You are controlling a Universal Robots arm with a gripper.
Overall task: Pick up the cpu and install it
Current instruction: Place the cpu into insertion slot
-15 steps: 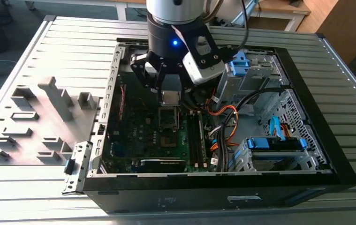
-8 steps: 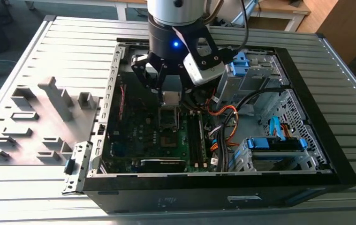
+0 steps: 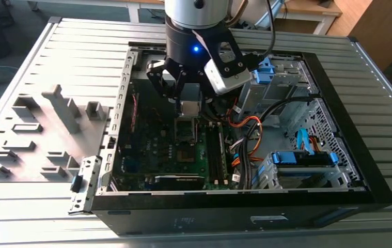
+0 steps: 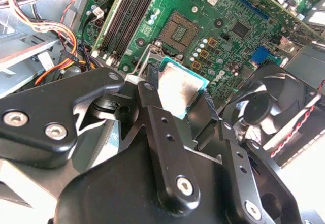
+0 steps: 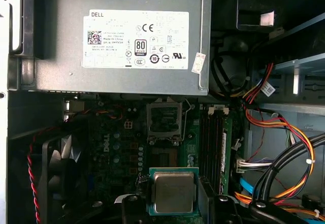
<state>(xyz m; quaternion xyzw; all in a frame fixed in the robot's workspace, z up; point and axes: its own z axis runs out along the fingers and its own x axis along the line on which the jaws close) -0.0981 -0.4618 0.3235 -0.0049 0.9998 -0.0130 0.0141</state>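
The cpu (image 5: 173, 191) is a small square chip with a dull silver top and a green edge. My gripper (image 5: 175, 204) is shut on it, one black finger against each side. In the second wrist view the cpu (image 4: 182, 89) hangs tilted between the fingers (image 4: 148, 94) above the green motherboard (image 4: 244, 10). The open socket (image 5: 164, 121) lies on the board a short way from the chip, and the two do not touch; it also shows as a dark square socket (image 4: 179, 30). In the exterior view my gripper (image 3: 189, 107) holds the cpu (image 3: 189, 108) inside the open computer case (image 3: 361, 181).
A grey power supply (image 5: 127, 82) with a white label lies beyond the socket. A black fan (image 5: 61, 168) sits on one side of the chip and memory sticks (image 5: 216, 142) on the other. Coloured cables (image 5: 284, 148) run past. A grey fixture tray (image 3: 37, 134) lies at the exterior view's left.
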